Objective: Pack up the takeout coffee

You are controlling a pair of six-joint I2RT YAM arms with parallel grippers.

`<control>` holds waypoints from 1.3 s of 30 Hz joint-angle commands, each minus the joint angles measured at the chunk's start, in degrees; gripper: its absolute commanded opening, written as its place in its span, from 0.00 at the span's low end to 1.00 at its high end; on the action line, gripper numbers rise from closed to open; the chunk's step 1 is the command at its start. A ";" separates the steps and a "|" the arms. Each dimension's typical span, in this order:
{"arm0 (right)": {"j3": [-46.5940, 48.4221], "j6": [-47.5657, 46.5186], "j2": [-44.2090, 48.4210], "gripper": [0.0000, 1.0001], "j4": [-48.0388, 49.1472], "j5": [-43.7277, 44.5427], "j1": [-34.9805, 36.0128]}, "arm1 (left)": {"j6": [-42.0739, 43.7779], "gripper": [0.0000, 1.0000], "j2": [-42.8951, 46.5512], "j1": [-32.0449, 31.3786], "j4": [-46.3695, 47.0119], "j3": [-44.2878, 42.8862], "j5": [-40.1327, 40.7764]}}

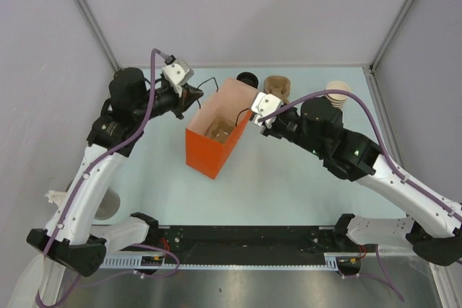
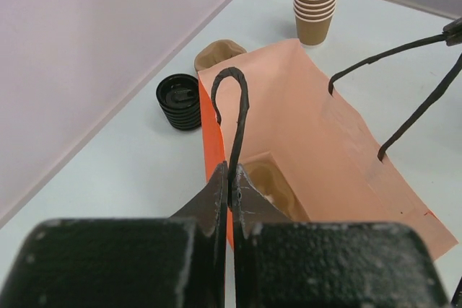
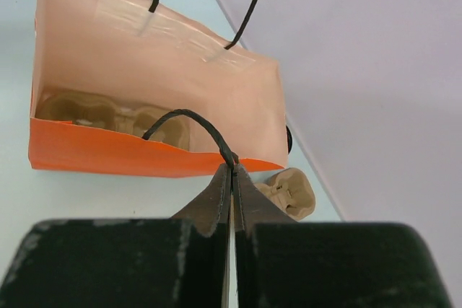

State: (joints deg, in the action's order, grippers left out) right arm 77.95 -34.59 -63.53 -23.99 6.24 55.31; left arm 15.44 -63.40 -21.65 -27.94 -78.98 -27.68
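An orange paper bag (image 1: 208, 155) stands open in the middle of the table. My left gripper (image 1: 195, 94) is shut on its far-left black cord handle (image 2: 242, 99), the jaws (image 2: 232, 178) pinching the cord. On the opposite side, my right gripper (image 1: 253, 110) is shut on the other black handle (image 3: 189, 117), clamped at the jaw tips (image 3: 232, 172). Together they hold the bag's mouth apart. Inside the bag lies a moulded brown cardboard carrier (image 3: 115, 117). The takeout coffee is hidden; no single lidded cup shows in any view.
A stack of black lids (image 2: 179, 101) stands behind the bag by the back wall. Next to it lies a second brown carrier (image 1: 277, 86). A stack of tan paper cups (image 2: 316, 3) stands at the back right. Walls close in the back and both sides.
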 commanded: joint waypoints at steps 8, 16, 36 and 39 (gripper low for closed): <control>0.98 3.03 -5.29 0.00 0.34 -2.98 -2.40 | -4.10 0.00 1.61 1.96 7.90 8.40 1.22; 0.09 3.91 -5.47 0.00 1.93 -4.57 -3.28 | -4.10 0.06 1.35 2.14 7.99 8.76 3.42; 2.66 4.62 -5.29 0.00 1.57 -4.66 -4.24 | -4.46 0.01 0.29 2.14 8.08 5.58 3.15; 0.72 4.62 -7.13 0.00 1.75 -5.01 -4.24 | -3.32 0.01 -0.15 2.14 7.91 8.14 3.77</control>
State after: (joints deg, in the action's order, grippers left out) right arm 80.53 -31.05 -68.84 -23.31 2.02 51.35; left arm 11.88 -63.11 -19.84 -21.26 -73.93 -24.47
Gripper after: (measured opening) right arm 0.010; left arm 0.022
